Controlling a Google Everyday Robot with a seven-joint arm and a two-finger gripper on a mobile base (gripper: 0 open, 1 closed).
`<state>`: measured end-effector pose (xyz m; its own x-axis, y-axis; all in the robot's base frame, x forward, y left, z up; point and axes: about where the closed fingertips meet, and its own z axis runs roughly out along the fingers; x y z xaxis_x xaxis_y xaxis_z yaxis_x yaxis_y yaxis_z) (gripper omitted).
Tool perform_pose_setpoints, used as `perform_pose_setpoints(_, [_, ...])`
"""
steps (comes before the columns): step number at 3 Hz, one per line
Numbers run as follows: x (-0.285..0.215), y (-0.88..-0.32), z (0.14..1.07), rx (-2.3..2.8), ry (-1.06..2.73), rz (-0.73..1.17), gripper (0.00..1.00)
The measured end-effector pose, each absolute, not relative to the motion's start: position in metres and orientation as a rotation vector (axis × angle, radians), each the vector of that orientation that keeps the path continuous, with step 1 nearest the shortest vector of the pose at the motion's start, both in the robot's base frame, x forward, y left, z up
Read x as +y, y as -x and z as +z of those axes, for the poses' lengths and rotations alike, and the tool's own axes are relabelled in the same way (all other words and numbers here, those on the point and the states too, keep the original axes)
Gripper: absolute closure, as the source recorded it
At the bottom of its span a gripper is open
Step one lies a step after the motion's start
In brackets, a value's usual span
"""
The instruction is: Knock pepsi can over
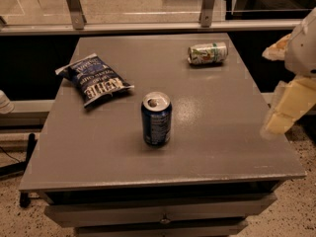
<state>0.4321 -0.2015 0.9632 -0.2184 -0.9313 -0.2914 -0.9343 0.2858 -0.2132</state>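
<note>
The pepsi can [156,118], dark blue with a silver top, stands upright near the middle of the grey table [98,157]. My gripper [276,125], cream-coloured, hangs at the right edge of the view over the table's right side. It is well to the right of the can and not touching it.
A dark blue chip bag [95,79] lies at the table's left back. A white-and-green can [208,53] lies on its side at the back right. A rail and glass run behind the table. Drawers sit below the front edge.
</note>
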Motion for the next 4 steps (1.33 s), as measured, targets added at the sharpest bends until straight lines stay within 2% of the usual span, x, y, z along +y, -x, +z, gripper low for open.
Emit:
perform_pose_setpoints(2, [-0.142,-0.406,0.869,2.074,1.472,0.415,0.0])
perform_pose_setpoints(4, [-0.039,-0.424,0.842,1.746,1.234,0.746,0.0])
